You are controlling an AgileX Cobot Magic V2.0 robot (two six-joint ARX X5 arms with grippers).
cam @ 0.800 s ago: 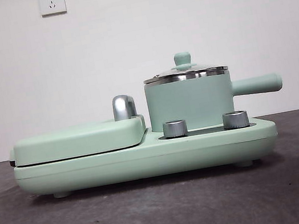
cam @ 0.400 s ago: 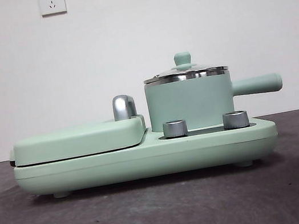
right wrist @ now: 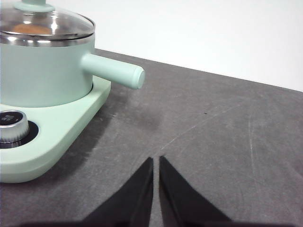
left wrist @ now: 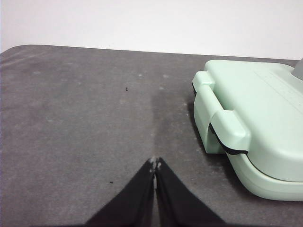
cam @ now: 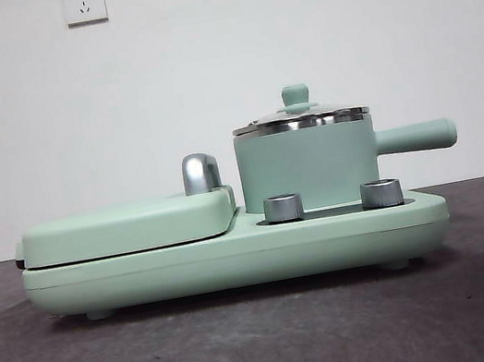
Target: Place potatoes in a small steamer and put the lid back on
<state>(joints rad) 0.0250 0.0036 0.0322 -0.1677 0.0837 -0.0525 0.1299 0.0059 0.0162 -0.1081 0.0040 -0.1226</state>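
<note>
The small mint-green steamer pot (cam: 307, 167) stands on the right half of a green cooker base (cam: 236, 255), its handle pointing right. The glass lid (cam: 299, 117) with a green knob sits on the pot. In the right wrist view the pot (right wrist: 45, 71) and lid (right wrist: 47, 24) show, with an orange-brown patch of the potato (right wrist: 31, 29) under the glass. My left gripper (left wrist: 155, 163) is shut and empty over the table beside the grill plate. My right gripper (right wrist: 156, 161) is shut and empty, apart from the pot's handle (right wrist: 113, 71).
A closed flat green grill plate (cam: 128, 227) with a steel hinge knob (cam: 200, 172) fills the base's left half; it also shows in the left wrist view (left wrist: 255, 118). Two steel dials (cam: 284, 208) (cam: 381, 193) sit on the base front. Dark grey table (cam: 271, 345) lies all around.
</note>
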